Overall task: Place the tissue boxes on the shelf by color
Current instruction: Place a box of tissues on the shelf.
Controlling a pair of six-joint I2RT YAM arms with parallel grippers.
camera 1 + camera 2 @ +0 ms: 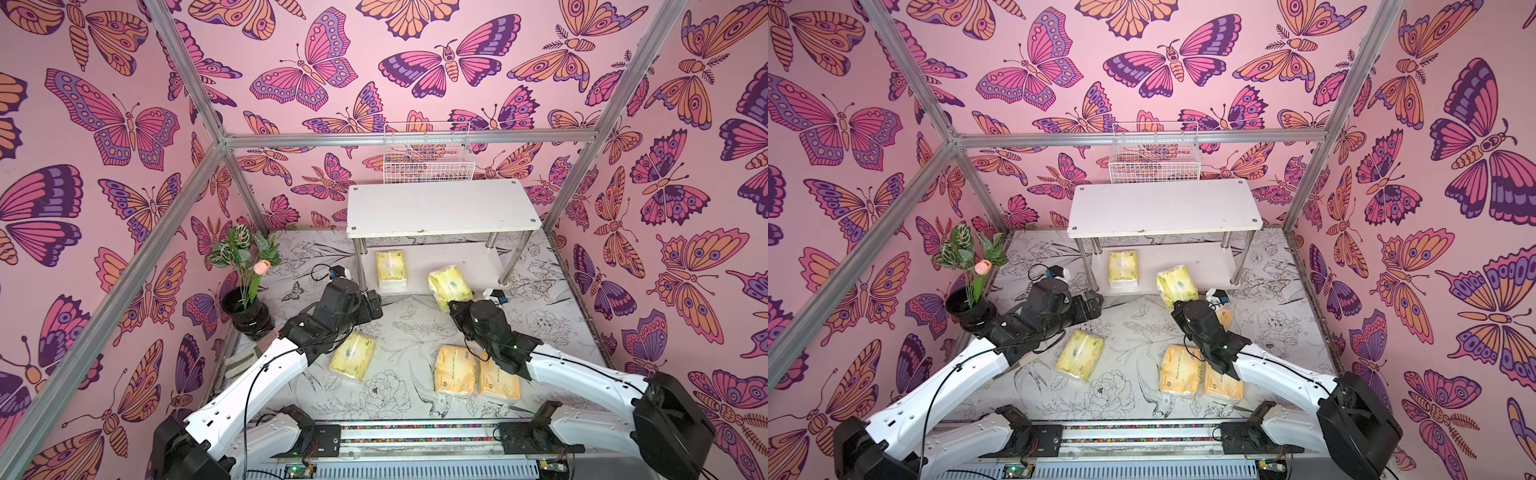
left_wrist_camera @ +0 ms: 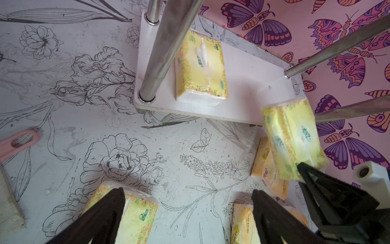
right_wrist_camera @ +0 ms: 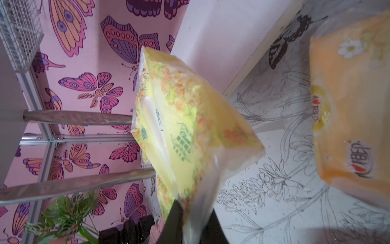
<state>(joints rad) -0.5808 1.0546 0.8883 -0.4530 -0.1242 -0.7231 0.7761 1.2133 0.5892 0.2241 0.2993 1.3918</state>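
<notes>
Orange-yellow plastic wraps the two nearest things: a near orange pack [image 1: 455, 370] and a second orange pack [image 1: 500, 380] lie side by side, touching, on the tabletop [image 1: 407, 332] at near right, with the right arm reaching over them. To their left and well apart, a loose pale pack [image 1: 352, 356] lies flat, one corner under the left arm. The left jaws hang just beyond it, spread wide with nothing between them. At the left wall stands a black vase [image 1: 247, 311] with green leaves and a pink tulip.

Farther on, a third orange pack [image 2: 261, 160] lies on the tabletop, mostly hidden beneath the right wrist in both top views. The right jaws are clenched on the wrapper end of a held pale pack [image 1: 449, 286], which is tilted at the near edge of the lower board of the shelf [image 1: 440, 208], right of its middle; I cannot tell whether it touches the board. On that board's left part a shelved pale pack [image 1: 391, 268] lies flat, just right of the near left leg. Behind the shelf, a white wire basket [image 1: 428, 153] sits against the far wall.
</notes>
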